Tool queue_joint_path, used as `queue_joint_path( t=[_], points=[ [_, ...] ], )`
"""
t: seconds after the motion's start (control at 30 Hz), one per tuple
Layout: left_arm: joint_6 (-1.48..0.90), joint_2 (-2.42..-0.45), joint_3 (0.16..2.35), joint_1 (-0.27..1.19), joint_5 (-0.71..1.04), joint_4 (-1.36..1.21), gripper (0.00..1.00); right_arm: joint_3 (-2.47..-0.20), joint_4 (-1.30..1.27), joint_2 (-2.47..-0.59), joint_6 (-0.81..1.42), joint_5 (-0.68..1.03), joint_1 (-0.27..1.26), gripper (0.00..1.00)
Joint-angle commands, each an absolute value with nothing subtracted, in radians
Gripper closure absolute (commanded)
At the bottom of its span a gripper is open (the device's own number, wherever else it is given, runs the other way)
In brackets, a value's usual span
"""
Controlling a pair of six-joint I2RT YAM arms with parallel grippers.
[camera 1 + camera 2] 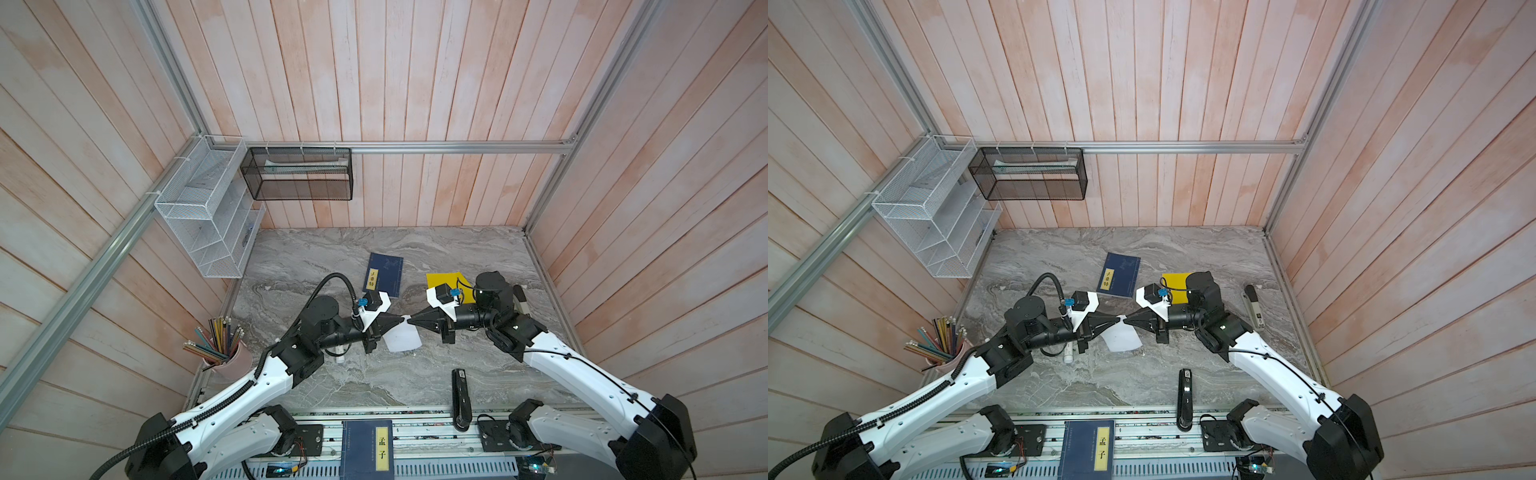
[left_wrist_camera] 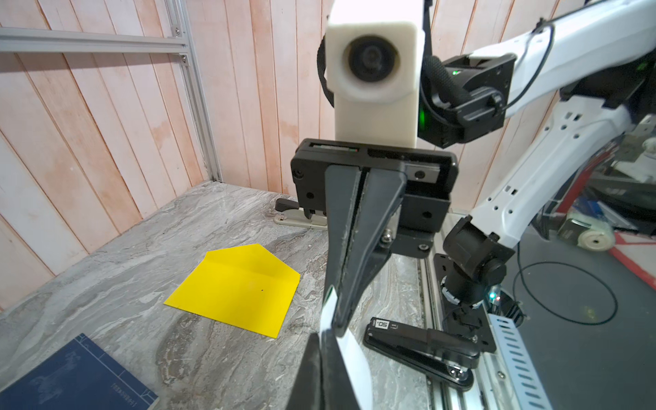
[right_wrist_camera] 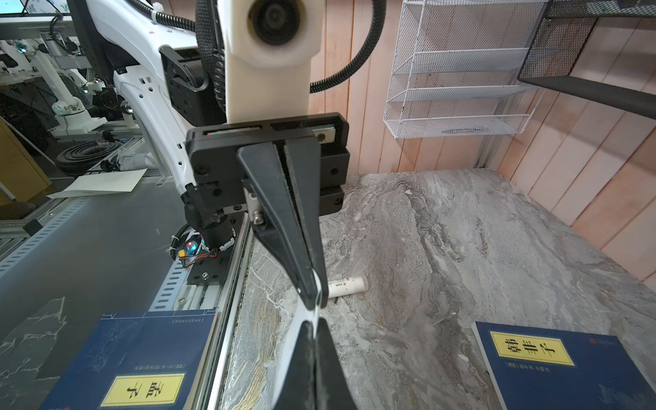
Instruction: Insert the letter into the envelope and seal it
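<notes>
The white letter (image 1: 402, 338) hangs above the marble table (image 1: 316, 266), mid-table, pinched at its upper edge. My left gripper (image 1: 401, 319) and right gripper (image 1: 410, 320) meet tip to tip there, both shut on the letter (image 1: 1123, 337). In the left wrist view the letter (image 2: 355, 358) runs from the right gripper (image 2: 337, 319) down past my left gripper (image 2: 324, 335). The right wrist view shows the letter (image 3: 296, 340) beside my right gripper (image 3: 314, 324). The yellow envelope (image 1: 446, 280) lies flat behind the right wrist, flap open (image 2: 234, 287).
A dark blue book (image 1: 384, 274) lies behind the grippers. A black stapler (image 1: 460, 399) sits at the front right, a grey one (image 1: 1254, 307) by the right wall. A glue stick (image 3: 346, 285) lies under the left arm. A pencil cup (image 1: 232, 357) stands front left.
</notes>
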State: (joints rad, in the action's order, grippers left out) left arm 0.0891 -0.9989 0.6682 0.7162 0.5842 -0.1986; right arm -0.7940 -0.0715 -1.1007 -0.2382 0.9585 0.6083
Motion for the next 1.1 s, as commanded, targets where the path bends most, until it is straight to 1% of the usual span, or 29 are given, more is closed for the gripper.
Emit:
queue_joint_path(
  t=[0.0,0.07,0.2,0.23,0.3,0.33,0.5,0.53,0.57,0.6,0.67,0.7,0.73,0.9,0.93,0.97,1.0,1.07],
  points=[
    [0.098,-0.993,0.691,0.719,0.596,-0.206,1.00,-0.815,-0.056,-1.112,-0.246,0.951,0.618,0.91],
    [0.106,-0.982,0.683,0.718,0.571,-0.207,1.00,-0.803,-0.063,-1.114,-0.241,0.956,0.618,0.85],
    [0.106,-0.958,0.668,0.718,0.557,-0.228,1.00,-0.796,-0.051,-1.121,-0.241,0.949,0.619,0.84],
    [0.105,-0.953,0.668,0.717,0.555,-0.231,1.00,-0.796,-0.045,-1.122,-0.245,0.948,0.618,0.87],
    [0.107,-0.947,0.668,0.718,0.551,-0.226,1.00,-0.798,-0.037,-1.125,-0.252,0.947,0.618,0.97],
    [0.107,-0.945,0.669,0.717,0.549,-0.225,1.00,-0.801,-0.030,-1.128,-0.259,0.948,0.617,1.00],
    [0.112,-0.936,0.674,0.717,0.548,-0.220,1.00,-0.802,-0.017,-1.139,-0.258,0.943,0.618,1.00],
    [0.114,-0.932,0.672,0.717,0.545,-0.219,1.00,-0.799,-0.018,-1.138,-0.258,0.941,0.617,0.99],
    [0.115,-0.931,0.673,0.716,0.542,-0.219,1.00,-0.798,-0.016,-1.138,-0.257,0.938,0.618,0.94],
    [0.117,-0.928,0.674,0.716,0.541,-0.218,1.00,-0.797,-0.014,-1.137,-0.258,0.935,0.617,0.90],
    [0.119,-0.927,0.677,0.716,0.539,-0.213,1.00,-0.795,-0.010,-1.134,-0.259,0.927,0.618,0.89],
    [0.120,-0.927,0.677,0.717,0.538,-0.211,1.00,-0.795,-0.007,-1.134,-0.261,0.927,0.617,0.93],
    [0.121,-0.926,0.676,0.716,0.538,-0.209,1.00,-0.796,-0.002,-1.134,-0.265,0.927,0.618,1.00],
    [0.127,-0.918,0.673,0.716,0.535,-0.201,1.00,-0.792,0.011,-1.134,-0.273,0.916,0.615,1.00],
    [0.127,-0.916,0.672,0.716,0.533,-0.199,1.00,-0.790,0.012,-1.133,-0.272,0.914,0.616,0.98],
    [0.129,-0.916,0.671,0.716,0.531,-0.196,1.00,-0.789,0.013,-1.132,-0.272,0.911,0.616,0.90],
    [0.130,-0.914,0.671,0.716,0.529,-0.195,1.00,-0.786,0.013,-1.132,-0.271,0.912,0.616,0.87],
    [0.131,-0.910,0.669,0.716,0.526,-0.195,1.00,-0.781,0.015,-1.132,-0.268,0.911,0.616,0.86]
  ],
)
